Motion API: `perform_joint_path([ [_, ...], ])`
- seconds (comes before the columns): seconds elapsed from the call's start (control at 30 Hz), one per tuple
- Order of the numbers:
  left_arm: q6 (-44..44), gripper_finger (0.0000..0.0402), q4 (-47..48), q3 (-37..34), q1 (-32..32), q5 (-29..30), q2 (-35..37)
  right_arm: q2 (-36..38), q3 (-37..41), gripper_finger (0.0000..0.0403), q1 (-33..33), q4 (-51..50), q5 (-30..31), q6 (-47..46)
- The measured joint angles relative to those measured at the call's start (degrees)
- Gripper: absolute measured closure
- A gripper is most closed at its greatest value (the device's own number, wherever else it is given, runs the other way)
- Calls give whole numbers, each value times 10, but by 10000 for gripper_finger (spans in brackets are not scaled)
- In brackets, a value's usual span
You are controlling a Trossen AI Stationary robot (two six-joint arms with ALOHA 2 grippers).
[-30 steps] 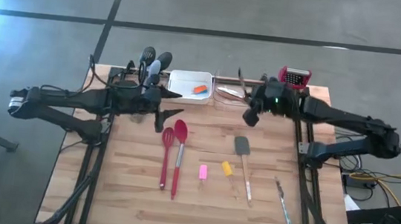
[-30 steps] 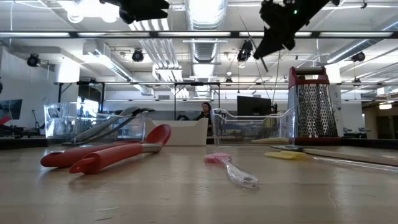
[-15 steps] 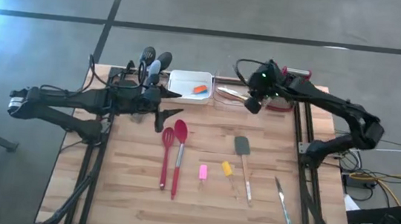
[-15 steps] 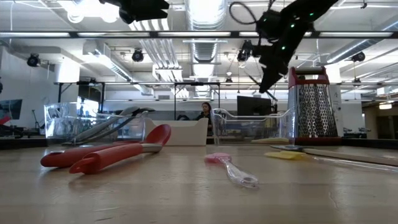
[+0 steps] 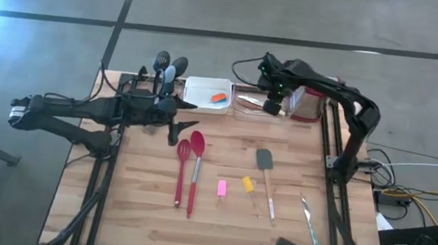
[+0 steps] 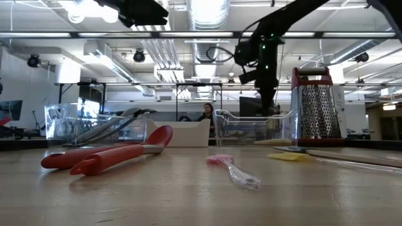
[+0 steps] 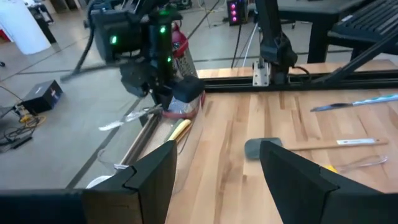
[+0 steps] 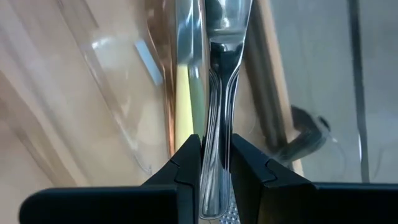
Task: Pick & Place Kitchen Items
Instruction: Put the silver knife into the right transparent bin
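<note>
Right claw [image 5: 270, 107] is at the back of the desk [image 5: 216, 228], over the clear bin [image 5: 257, 109] that sits between the white tray [image 5: 194, 87] and the grater [image 6: 316, 107]. It is clenched on a metal utensil handle [image 8: 217, 143]; the right wrist view shows the shiny handle pinched between both dark fingers [image 8: 186, 168], pointing down into the clear bin, where something yellow lies beside it. Cannot tell if it is a knife or a spoon.

Left claw [image 5: 180, 123] hangs above the left-back part of the desk, released, fingers spread, nothing between them. It is just beside the heads of the red spoons.

On the desk: two red spoons [image 5: 187, 172] lie side by side left of centre, handles toward the front edge. Small pink [image 5: 222, 188] and yellow utensils with clear handles sit near each other in the middle. Grey spatula [image 5: 265, 180] with a pale handle lies right of them. A thin knife [image 5: 310, 223] lies near the front right. An orange block [image 5: 217, 98] is inside the white tray. Black and grey spoons [image 5: 168, 66] stick out of another clear bin [image 6: 94, 129] at the back left.

A person [image 6: 206, 113] is far off in the room behind, seen in the low view.
</note>
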State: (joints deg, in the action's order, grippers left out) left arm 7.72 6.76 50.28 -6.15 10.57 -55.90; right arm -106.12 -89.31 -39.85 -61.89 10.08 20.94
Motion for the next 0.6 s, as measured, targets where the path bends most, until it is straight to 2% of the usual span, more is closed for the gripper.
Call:
perform_joint_path([
  [0.6,17,166,10,0,0,0,0,-129,-15,356,-17,-33,0,14],
])
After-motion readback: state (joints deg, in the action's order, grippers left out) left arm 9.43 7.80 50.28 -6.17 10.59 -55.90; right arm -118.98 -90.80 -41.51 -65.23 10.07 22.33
